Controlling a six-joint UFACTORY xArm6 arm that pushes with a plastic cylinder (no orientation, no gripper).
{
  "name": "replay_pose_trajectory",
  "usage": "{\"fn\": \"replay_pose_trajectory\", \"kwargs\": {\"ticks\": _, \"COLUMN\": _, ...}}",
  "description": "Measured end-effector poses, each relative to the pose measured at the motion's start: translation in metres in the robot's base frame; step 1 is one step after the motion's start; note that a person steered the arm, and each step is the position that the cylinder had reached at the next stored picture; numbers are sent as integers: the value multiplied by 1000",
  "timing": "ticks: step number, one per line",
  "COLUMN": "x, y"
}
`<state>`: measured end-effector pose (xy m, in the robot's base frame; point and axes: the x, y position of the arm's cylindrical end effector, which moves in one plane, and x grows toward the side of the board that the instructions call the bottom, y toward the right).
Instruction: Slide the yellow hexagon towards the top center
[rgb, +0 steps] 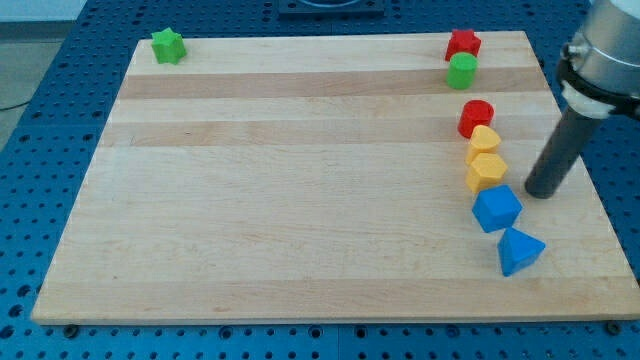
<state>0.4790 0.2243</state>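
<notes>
The yellow hexagon (486, 172) lies at the right side of the wooden board (300, 180), in a tight column of blocks. A second yellow block (484, 138), rounded, touches it from above, and a red cylinder (476, 118) sits above that. A blue block (496, 209) touches the hexagon from below. My tip (541, 192) rests on the board a short way right of the hexagon, slightly lower, not touching it.
A blue triangular block (520, 251) lies near the bottom right. A red star (463, 44) and a green cylinder (462, 71) sit at the top right. A green star (168, 46) is at the top left corner.
</notes>
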Motion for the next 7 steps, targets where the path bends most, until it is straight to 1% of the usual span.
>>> {"fn": "replay_pose_trajectory", "kwargs": {"ticks": 2, "x": 0, "y": -57}}
{"fn": "replay_pose_trajectory", "kwargs": {"ticks": 3, "x": -34, "y": -64}}
{"fn": "replay_pose_trajectory", "kwargs": {"ticks": 4, "x": -50, "y": -91}}
{"fn": "replay_pose_trajectory", "kwargs": {"ticks": 5, "x": -50, "y": -127}}
{"fn": "replay_pose_trajectory", "kwargs": {"ticks": 6, "x": -71, "y": -156}}
{"fn": "replay_pose_trajectory", "kwargs": {"ticks": 7, "x": -105, "y": -179}}
